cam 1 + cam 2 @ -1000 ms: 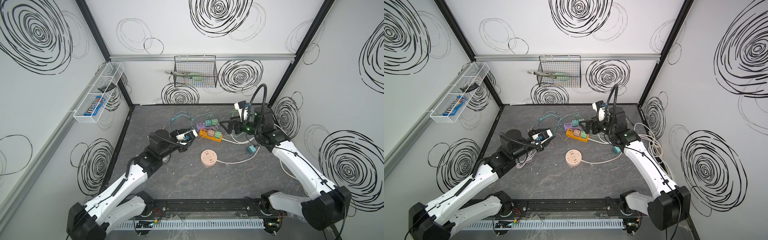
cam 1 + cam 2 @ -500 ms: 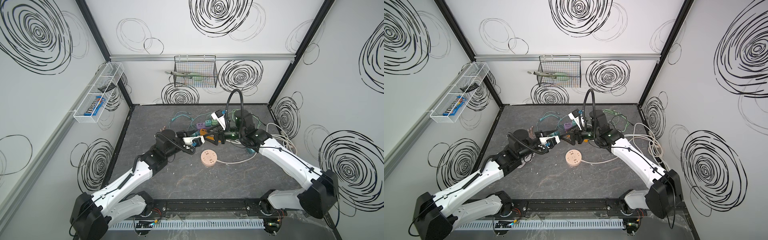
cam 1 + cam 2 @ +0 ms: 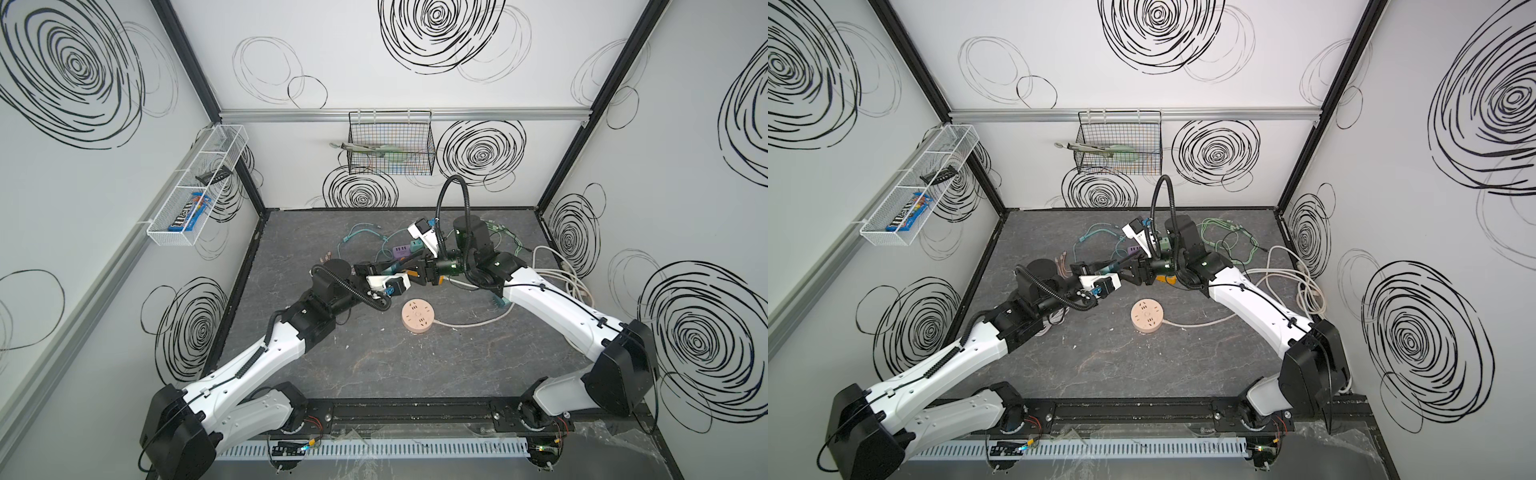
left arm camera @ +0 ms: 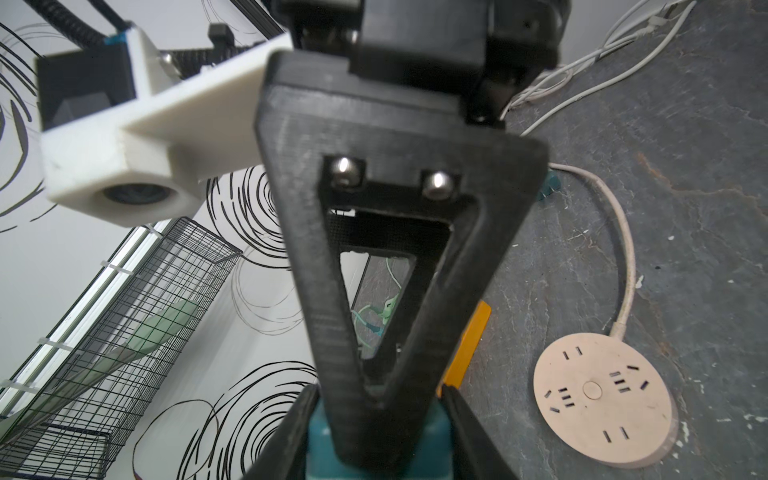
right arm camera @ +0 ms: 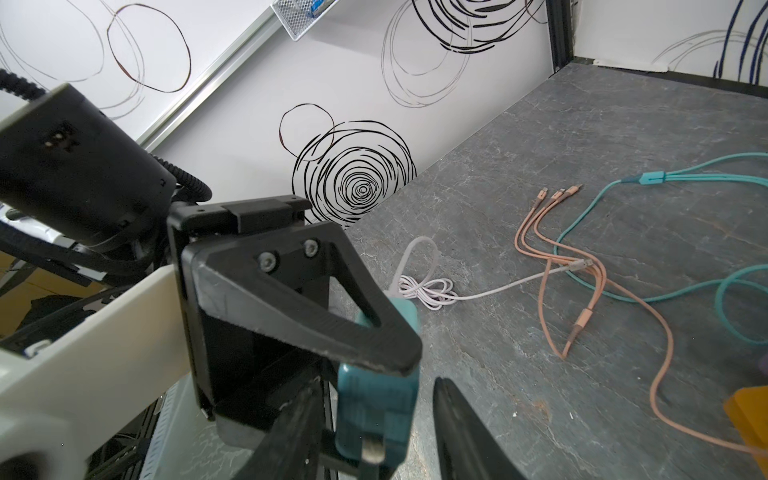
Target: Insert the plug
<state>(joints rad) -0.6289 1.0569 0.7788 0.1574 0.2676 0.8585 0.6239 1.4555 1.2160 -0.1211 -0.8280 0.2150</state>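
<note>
Teal plug (image 5: 374,399) gripped in left claw (image 4: 376,434); right claw (image 5: 376,440) loosely astride it, midair

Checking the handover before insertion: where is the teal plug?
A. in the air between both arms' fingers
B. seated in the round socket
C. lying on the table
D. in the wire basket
A: the plug is clamped in the left fingers above the table, with the right fingers on either side of it; the socket has nothing plugged in.

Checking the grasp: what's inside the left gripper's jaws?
A teal plug, clamped by the left gripper; one metal prong shows. The right gripper straddles it and covers most of it in the left wrist view; right grip unclear.
</note>
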